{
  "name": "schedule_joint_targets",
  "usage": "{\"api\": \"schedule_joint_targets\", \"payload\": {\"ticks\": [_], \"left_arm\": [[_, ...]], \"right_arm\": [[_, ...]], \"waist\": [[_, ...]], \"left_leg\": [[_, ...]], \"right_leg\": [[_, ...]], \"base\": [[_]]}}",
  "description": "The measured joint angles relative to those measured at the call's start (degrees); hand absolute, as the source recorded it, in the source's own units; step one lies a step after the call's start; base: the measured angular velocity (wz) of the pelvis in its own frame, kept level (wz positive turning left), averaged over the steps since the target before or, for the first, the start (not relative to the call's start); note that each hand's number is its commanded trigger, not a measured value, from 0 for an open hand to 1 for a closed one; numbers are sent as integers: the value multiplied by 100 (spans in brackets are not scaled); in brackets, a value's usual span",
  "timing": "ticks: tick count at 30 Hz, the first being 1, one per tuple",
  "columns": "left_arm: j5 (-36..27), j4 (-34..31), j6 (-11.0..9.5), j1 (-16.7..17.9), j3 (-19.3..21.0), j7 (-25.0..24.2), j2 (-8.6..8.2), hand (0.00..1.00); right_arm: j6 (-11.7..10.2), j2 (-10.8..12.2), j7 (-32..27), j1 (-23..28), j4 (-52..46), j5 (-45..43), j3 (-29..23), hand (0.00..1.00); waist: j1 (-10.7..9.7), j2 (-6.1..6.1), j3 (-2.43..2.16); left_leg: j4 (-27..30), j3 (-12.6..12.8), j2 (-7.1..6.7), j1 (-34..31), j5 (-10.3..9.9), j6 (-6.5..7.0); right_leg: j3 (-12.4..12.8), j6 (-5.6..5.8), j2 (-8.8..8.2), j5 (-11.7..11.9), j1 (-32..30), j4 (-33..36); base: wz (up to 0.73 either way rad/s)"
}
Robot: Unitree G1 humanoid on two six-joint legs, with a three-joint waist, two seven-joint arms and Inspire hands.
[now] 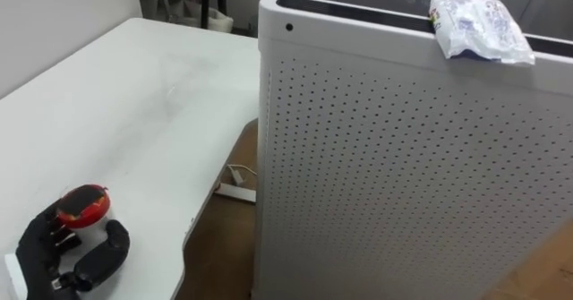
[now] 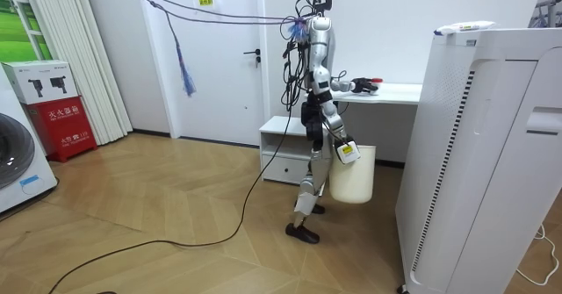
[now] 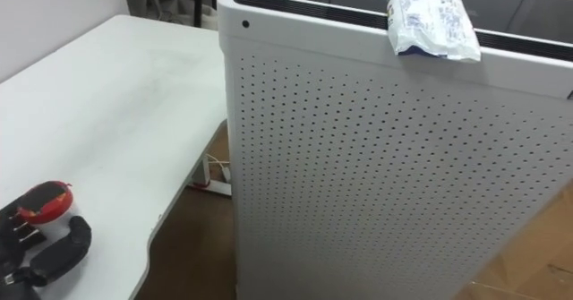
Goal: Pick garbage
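A crumpled white and blue wrapper (image 1: pixel 479 27) lies on the top of a tall white perforated appliance (image 1: pixel 403 175), near its front edge. My left hand (image 1: pixel 63 251) rests low over the near corner of the white table (image 1: pixel 134 112), its fingers curled round a small red thing (image 1: pixel 82 206). In the room view I stand at the left end of the table, with the appliance off to the right. There my right hand (image 2: pixel 339 141) hangs at my side and carries a cream bin (image 2: pixel 351 178) by its top.
A gap of wooden floor runs between table and appliance, with a white power strip (image 1: pixel 235 191) lying in it. A low white drawer unit (image 2: pixel 285 149) stands behind me. A door and curtains are farther back.
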Motion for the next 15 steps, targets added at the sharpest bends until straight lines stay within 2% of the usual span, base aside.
{"api": "schedule_joint_targets", "payload": {"ticks": [5, 8, 15], "left_arm": [[-108, 174, -94, -55, 10, -25, -5, 100], [-110, 230, -105, -74, 56, -76, -5, 100], [-472, 433, -65, -340, 67, -312, -53, 100]], "right_arm": [[16, 0, 31, -7, 2, -2, 27, 100], [76, 13, 43, -13, -3, 43, 36, 100], [124, 57, 38, -16, -2, 227, 145, 100]], "waist": [[1, 30, -10], [11, 24, -7], [11, 7, 5]], "left_leg": [[-19, 259, 90, 26, 1, 2], [-20, 323, 95, 50, 2, 3], [29, 362, 107, 59, 6, 10]], "right_leg": [[99, -1, 5, 12, -11, 1], [216, -5, 29, 28, -8, 1], [223, -9, 26, 49, -14, 73]], "base": [[-9], [-10], [-1]]}}
